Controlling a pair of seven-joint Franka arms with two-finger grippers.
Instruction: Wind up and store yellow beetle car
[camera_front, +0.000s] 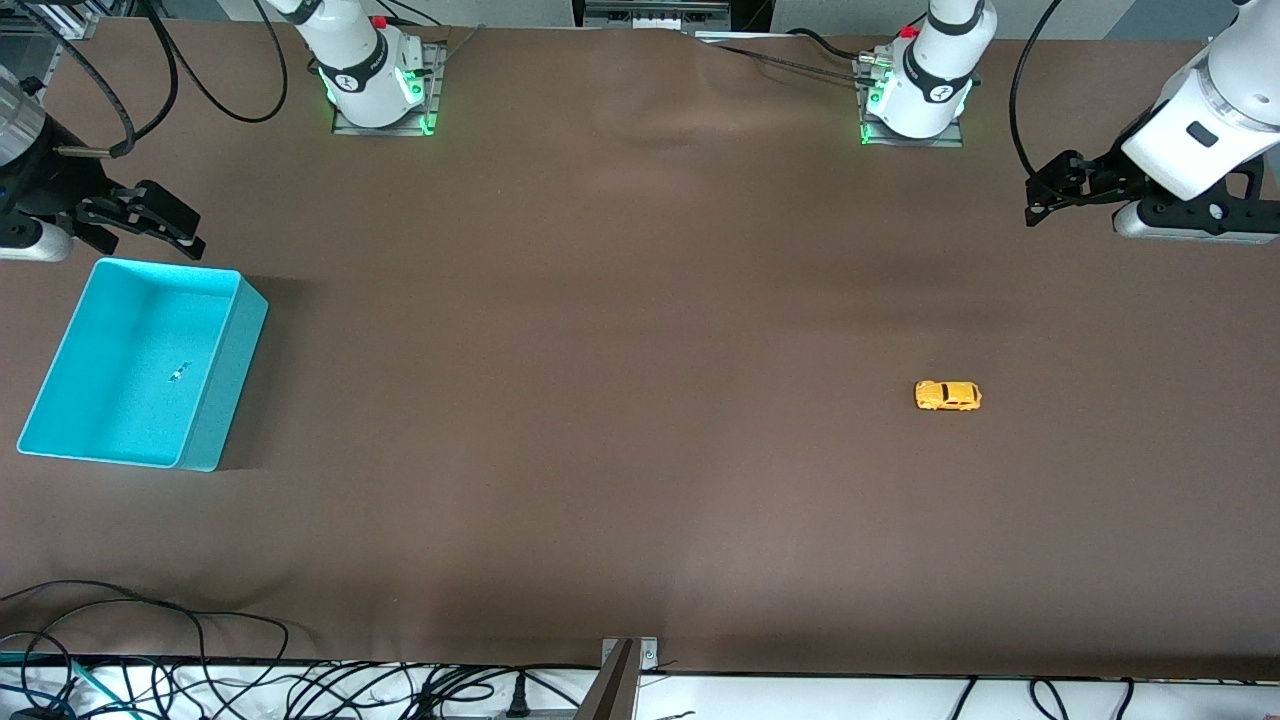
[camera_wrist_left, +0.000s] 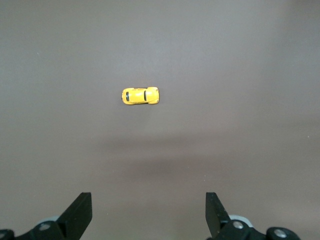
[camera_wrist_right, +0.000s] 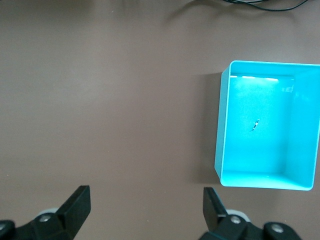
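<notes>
The yellow beetle car (camera_front: 947, 396) stands on its wheels on the brown table toward the left arm's end; it also shows in the left wrist view (camera_wrist_left: 140, 95). My left gripper (camera_front: 1050, 190) hangs open and empty above the table at that end, well apart from the car; its own view (camera_wrist_left: 148, 215) shows the jaws wide apart over bare table. The turquoise bin (camera_front: 232, 380) stands at the right arm's end and also shows in the right wrist view (camera_wrist_right: 222, 125). My right gripper (camera_front: 150, 220) is open and empty, up in the air beside the bin's rim (camera_wrist_right: 147, 210).
A tiny dark speck (camera_front: 179, 373) lies on the bin's floor. Cables (camera_front: 200, 660) run along the table's edge nearest the front camera. The arms' bases (camera_front: 375, 90) stand at the top of the front view.
</notes>
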